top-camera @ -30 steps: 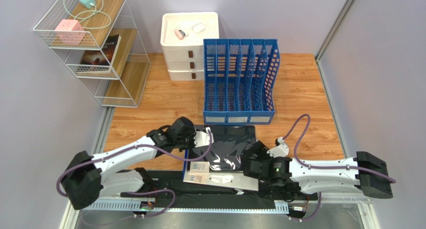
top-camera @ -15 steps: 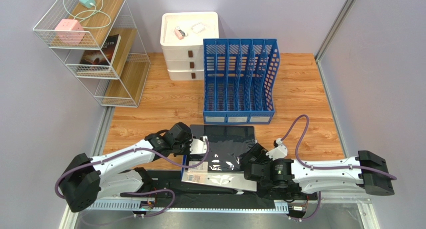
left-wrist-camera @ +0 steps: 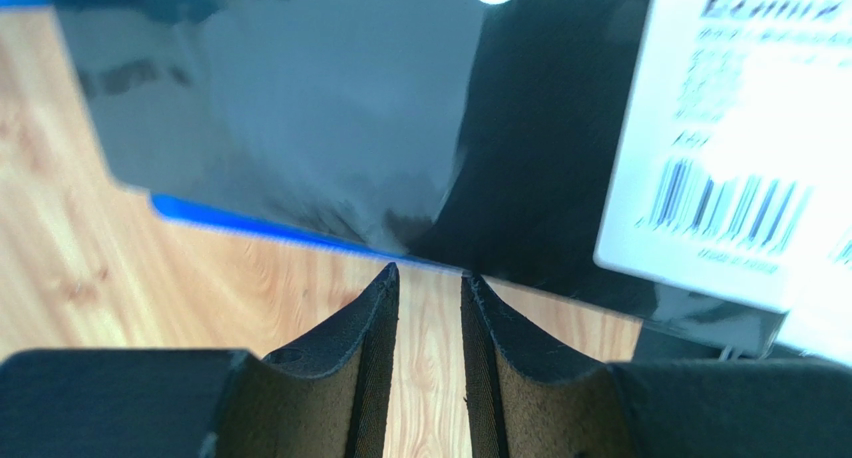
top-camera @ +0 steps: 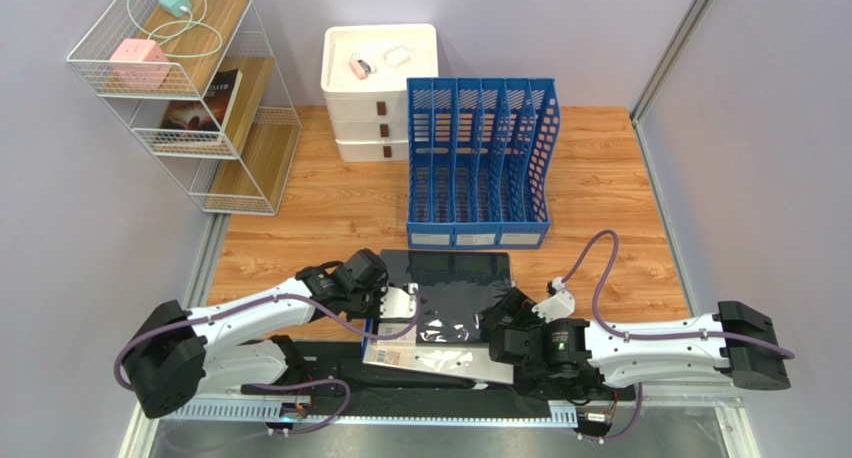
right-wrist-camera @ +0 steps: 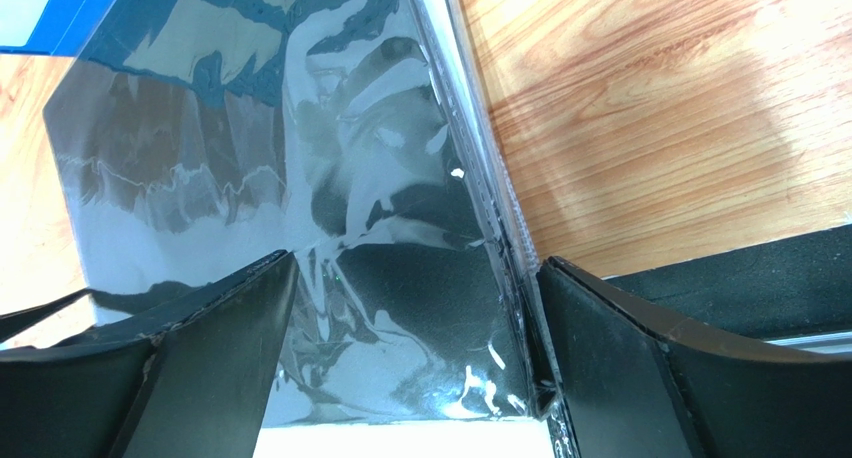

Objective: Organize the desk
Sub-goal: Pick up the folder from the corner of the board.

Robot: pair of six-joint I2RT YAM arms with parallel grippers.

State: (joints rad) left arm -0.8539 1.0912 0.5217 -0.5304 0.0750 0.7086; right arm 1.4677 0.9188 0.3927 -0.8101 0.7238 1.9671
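Left tool (left-wrist-camera: 430, 276) barely parted, right tool (right-wrist-camera: 415, 263) spread wide at black folder (top-camera: 455, 273) near blue rack (top-camera: 478, 158).

The light wooden tabletop (top-camera: 620, 178) carries a blue slotted file rack (top-camera: 478, 168) at its middle, with a white drawer unit (top-camera: 365, 88) behind it. A white wire shelf (top-camera: 190, 98) stands at the far left corner. A glossy black packet (top-camera: 455, 288) lies flat just before the rack.

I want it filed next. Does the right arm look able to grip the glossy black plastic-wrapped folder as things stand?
Probably yes: the right end effector stands wide open, an edge of the glossy black plastic-wrapped folder lies between its fingers, nothing covering it.
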